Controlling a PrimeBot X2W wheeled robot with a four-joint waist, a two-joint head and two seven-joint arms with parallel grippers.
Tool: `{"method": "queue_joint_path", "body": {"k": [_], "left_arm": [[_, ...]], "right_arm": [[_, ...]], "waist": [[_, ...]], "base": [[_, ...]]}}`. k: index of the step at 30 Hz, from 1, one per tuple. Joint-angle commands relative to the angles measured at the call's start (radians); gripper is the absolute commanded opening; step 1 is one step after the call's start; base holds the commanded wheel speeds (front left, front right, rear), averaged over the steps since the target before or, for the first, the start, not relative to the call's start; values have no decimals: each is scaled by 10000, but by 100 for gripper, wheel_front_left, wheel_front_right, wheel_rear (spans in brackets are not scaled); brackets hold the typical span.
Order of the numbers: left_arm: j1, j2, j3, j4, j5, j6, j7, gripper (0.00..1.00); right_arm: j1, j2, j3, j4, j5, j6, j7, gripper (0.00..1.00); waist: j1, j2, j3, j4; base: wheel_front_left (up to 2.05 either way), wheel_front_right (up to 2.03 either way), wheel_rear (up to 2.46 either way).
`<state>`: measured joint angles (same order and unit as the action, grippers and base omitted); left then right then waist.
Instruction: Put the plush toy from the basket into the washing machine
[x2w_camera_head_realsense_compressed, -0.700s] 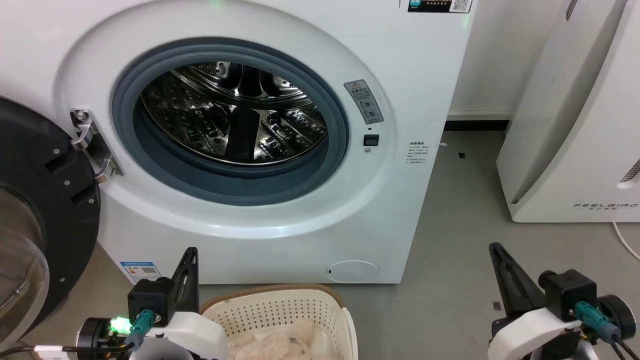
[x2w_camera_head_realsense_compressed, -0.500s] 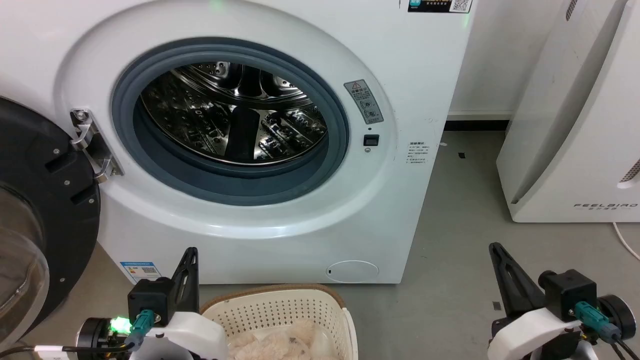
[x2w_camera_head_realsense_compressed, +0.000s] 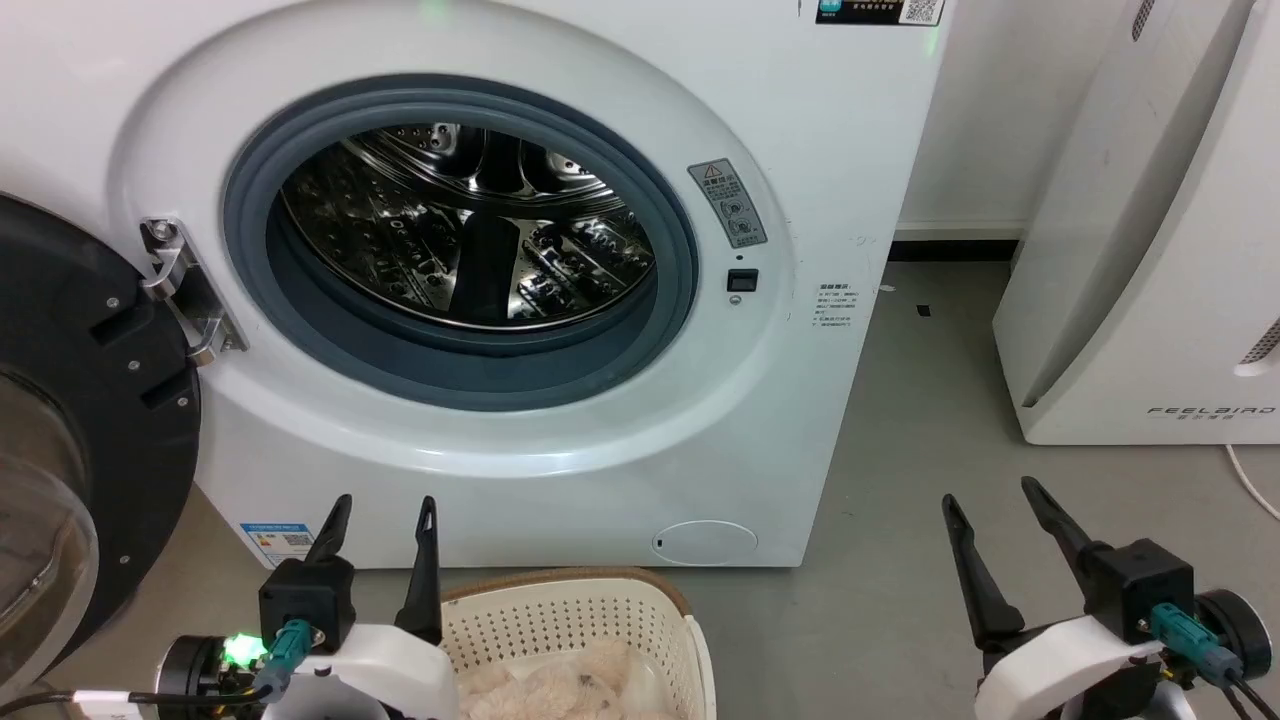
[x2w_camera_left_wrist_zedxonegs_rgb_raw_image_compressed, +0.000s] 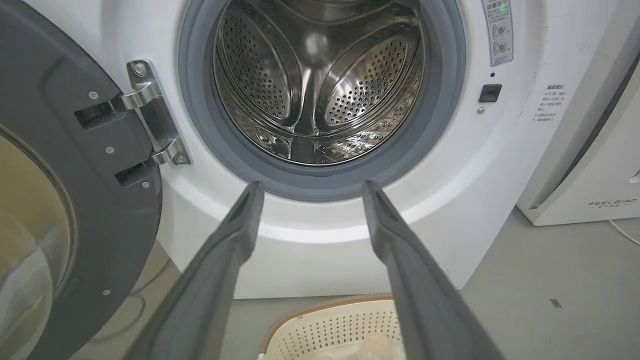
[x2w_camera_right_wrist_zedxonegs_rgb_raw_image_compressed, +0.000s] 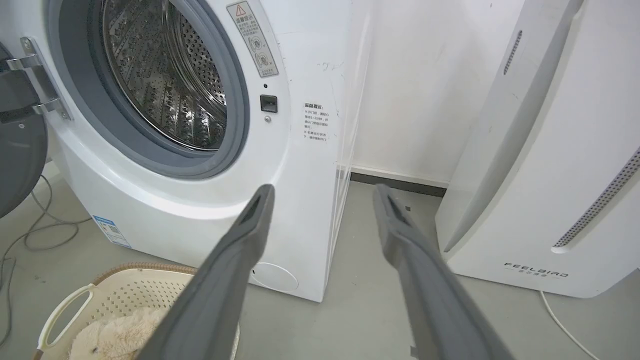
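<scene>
Head view: the open door (x2w_camera_head_realsense_compressed: 90, 400) stands left of my left pincer (x2w_camera_head_realsense_compressed: 386, 500), spread and empty; a wide swing could clip it. Just right of that pincer the plush toy (x2w_camera_head_realsense_compressed: 560, 690) lies in the basket (x2w_camera_head_realsense_compressed: 560, 615), below the washing machine (x2w_camera_head_realsense_compressed: 800, 150), whose porthole rim (x2w_camera_head_realsense_compressed: 688, 250) could snag it. My right pincer (x2w_camera_head_realsense_compressed: 985, 490), also spread, has bare floor (x2w_camera_head_realsense_compressed: 900, 450) around.

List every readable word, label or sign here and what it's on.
"FEELBIRD": grey lettering low on the tall white plastic appliance at the right.
Too small to read: grey warning sticker with red triangle on the large white front-loading washing machine.
Too small: printed lines right of that sticker.
Unreadable: blue-topped label low on its front; QR sticker at its top.
</scene>
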<state>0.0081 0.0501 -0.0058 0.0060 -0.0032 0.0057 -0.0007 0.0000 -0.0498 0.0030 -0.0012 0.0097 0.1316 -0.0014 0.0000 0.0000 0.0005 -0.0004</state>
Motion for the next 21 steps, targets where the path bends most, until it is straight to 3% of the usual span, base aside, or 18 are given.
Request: {"method": "queue_joint_path", "body": {"k": [1, 21], "left_arm": [[7, 0, -18, 36, -41, 12, -82, 100], [-183, 0, -295, 819, -245, -20, -501, 100]], "right_arm": [[10, 0, -40, 18, 57, 0, -76, 100], [-94, -1, -283, 42, 183, -2, -495, 100]], "waist": [[0, 0, 6, -2], [0, 0, 375, -58]], "base": [[0, 0, 0], [0, 0, 0]]}}
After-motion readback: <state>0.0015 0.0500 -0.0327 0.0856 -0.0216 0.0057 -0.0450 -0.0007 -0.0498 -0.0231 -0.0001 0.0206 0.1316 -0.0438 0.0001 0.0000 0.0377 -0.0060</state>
